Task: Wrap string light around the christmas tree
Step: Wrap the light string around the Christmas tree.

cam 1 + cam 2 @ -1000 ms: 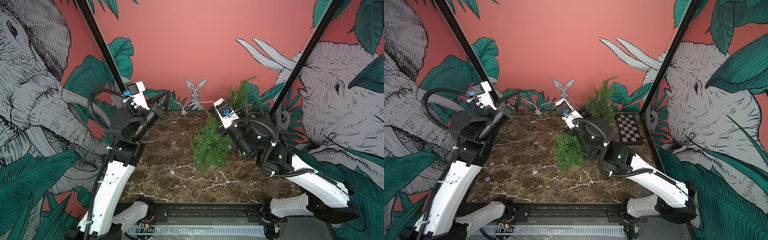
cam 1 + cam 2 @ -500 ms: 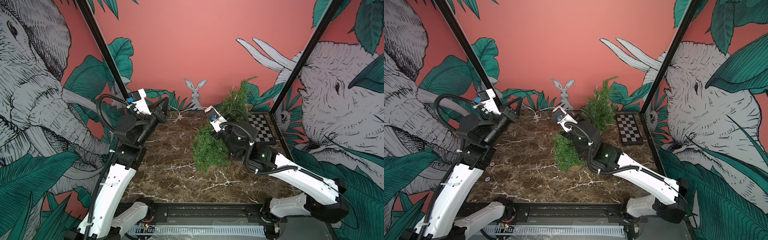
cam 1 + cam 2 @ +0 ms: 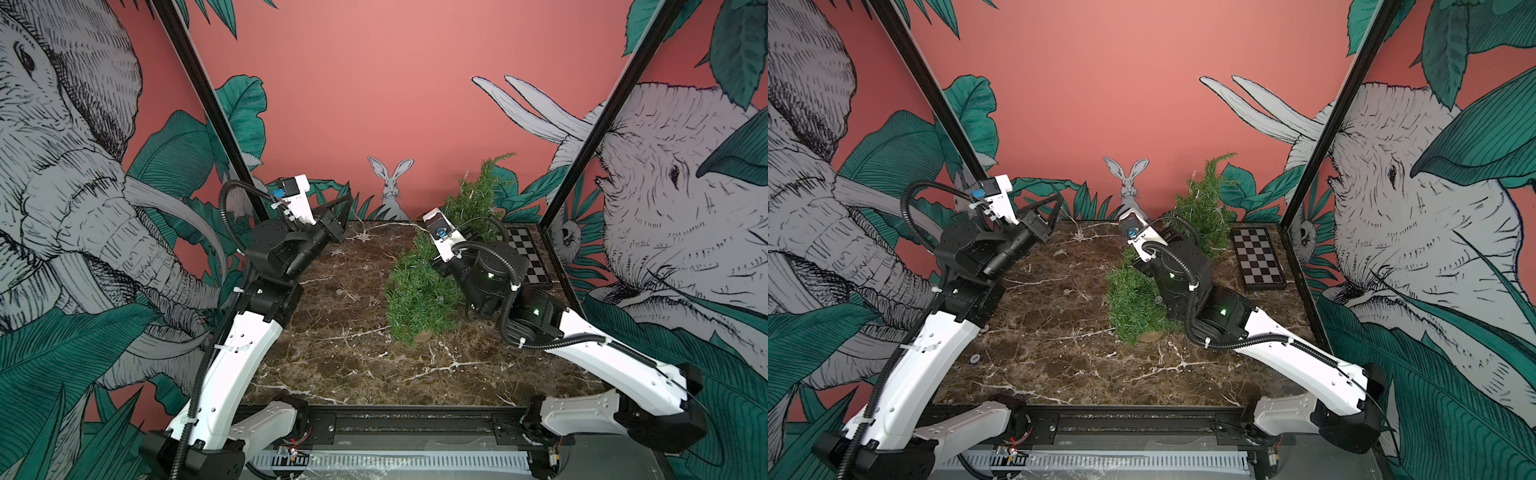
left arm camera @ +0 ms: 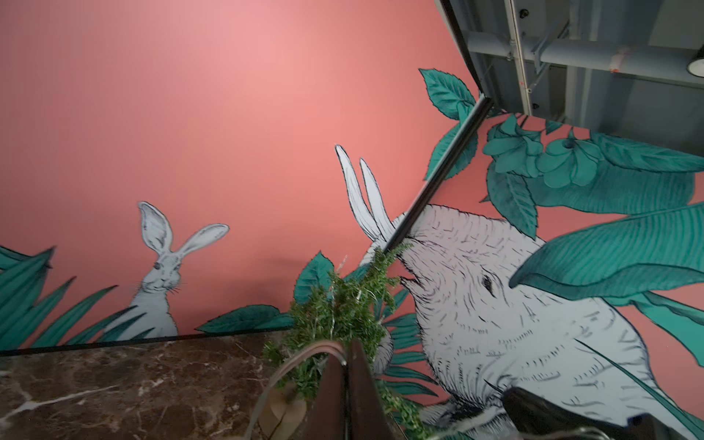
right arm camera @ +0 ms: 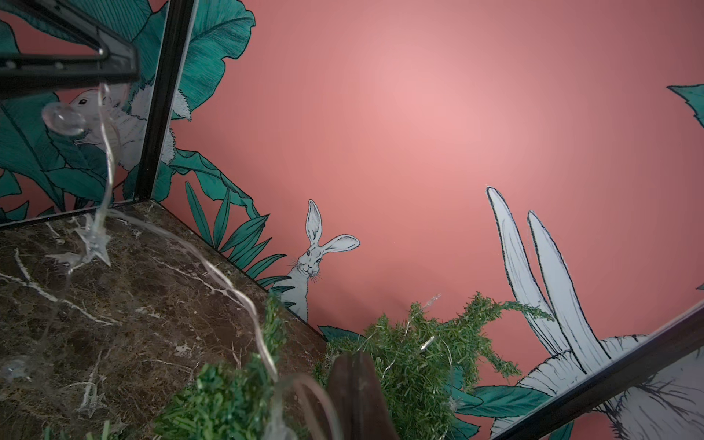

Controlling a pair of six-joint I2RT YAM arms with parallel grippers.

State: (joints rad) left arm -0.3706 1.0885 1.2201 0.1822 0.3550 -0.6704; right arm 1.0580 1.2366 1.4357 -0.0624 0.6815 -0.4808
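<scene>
Two grippers, both closed down narrow. The left gripper (image 4: 346,365) pinches the string light (image 5: 93,244), which hangs below it, trails over the table (image 5: 133,343) and runs to the christmas tree (image 5: 419,365) just ahead of the right gripper (image 5: 355,365). A loop sits right beside that gripper; held or not, cannot tell. Only thin strands show on the tree's upper branches. Judged early: most of the winding not yet done.

Soft, even light; edges bend outward; the near string light (image 5: 93,244) blurs.
</scene>
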